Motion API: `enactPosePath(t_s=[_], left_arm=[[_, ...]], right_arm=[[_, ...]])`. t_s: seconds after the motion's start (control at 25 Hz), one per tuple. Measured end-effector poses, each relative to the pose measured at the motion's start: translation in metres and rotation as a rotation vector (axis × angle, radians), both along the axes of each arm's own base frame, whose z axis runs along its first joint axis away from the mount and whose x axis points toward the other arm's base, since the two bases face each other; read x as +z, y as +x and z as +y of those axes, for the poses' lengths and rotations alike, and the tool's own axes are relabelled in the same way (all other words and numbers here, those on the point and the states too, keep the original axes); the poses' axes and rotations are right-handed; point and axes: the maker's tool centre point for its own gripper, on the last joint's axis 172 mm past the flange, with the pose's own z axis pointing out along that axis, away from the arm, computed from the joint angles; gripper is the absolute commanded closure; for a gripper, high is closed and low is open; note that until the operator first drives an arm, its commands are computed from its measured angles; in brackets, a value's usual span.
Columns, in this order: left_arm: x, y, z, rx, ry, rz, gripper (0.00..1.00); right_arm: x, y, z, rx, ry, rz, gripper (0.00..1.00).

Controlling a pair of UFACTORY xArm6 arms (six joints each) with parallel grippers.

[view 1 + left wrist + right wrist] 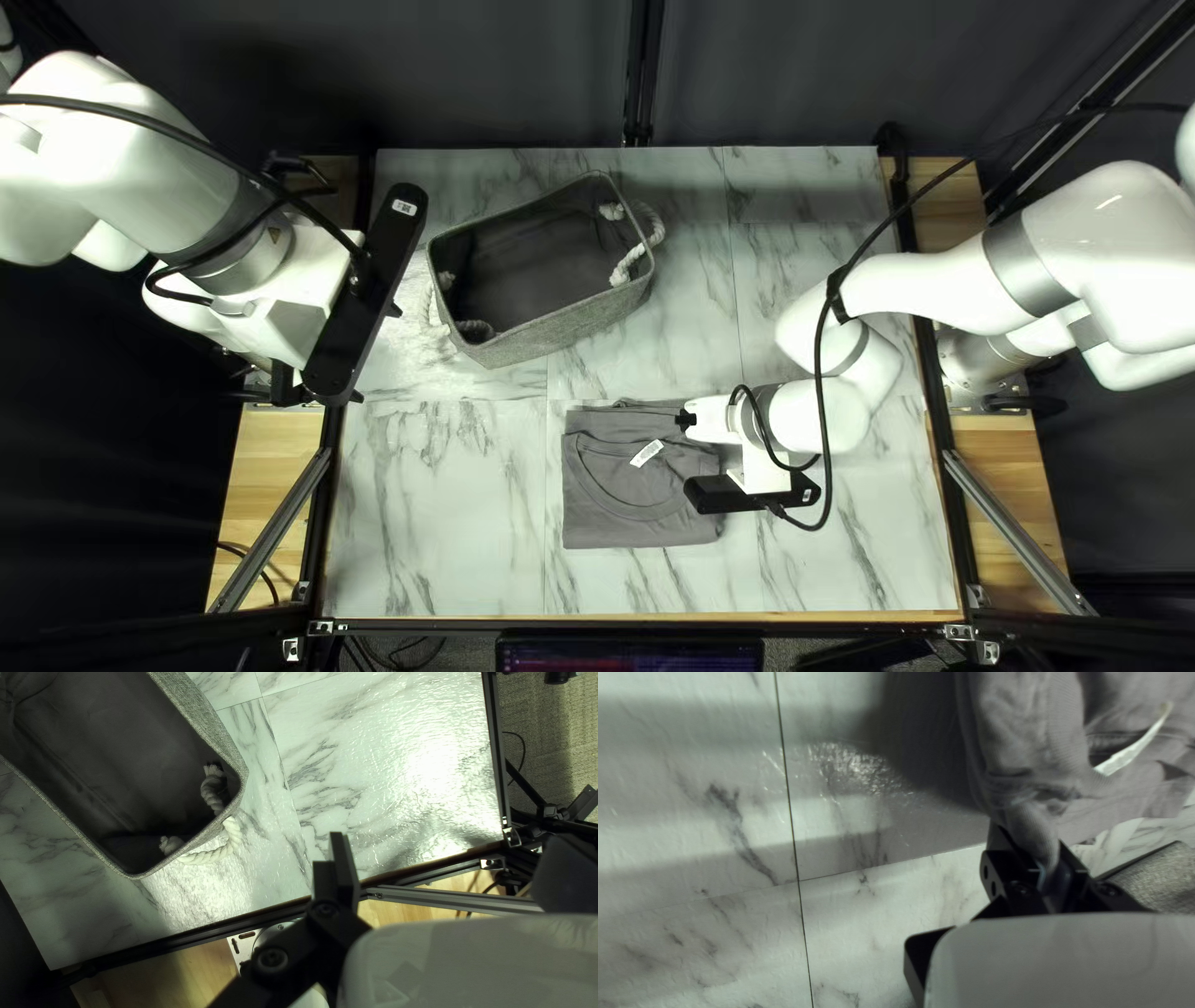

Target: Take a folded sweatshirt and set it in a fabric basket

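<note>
Your landmark is the fabric basket [567,326], standing open on the marbled desk [436,498], turned at a slant, with its dark lining showing. One white rope handle [631,259] is at its right end and another rope handle [436,303] at its left end.

The folded grey sweatshirt [635,504] is outside the basket: it lies between the basket and the desk's near edge, a little to the right and apart from it. You can see its neckline facing up, with a white tag [646,453] inside the collar.

Your right hand [685,420] is at the sweatshirt's far edge, the side towards the basket. In its wrist view you can see the fingers drawn together on a fold of grey cloth, one on each side, so it has hold of the sweatshirt. The cloth is rumpled around that grip.

Your left hand [377,352] is raised to the left of the basket, beside its left end, touching nothing. In the left wrist view [442,843] its fingers stand wide apart, with nothing held between them.
</note>
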Motion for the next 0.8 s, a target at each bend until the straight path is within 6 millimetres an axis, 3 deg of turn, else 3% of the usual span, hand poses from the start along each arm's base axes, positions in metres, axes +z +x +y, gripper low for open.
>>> enactPosePath(t_s=[0.8], left_arm=[[0.001, 0.000, -0.001, 0.001, -0.001, 0.000, 0.00]], right_arm=[[0.015, 0.000, -0.002, -0.006, -0.012, -0.023, 1.00]])
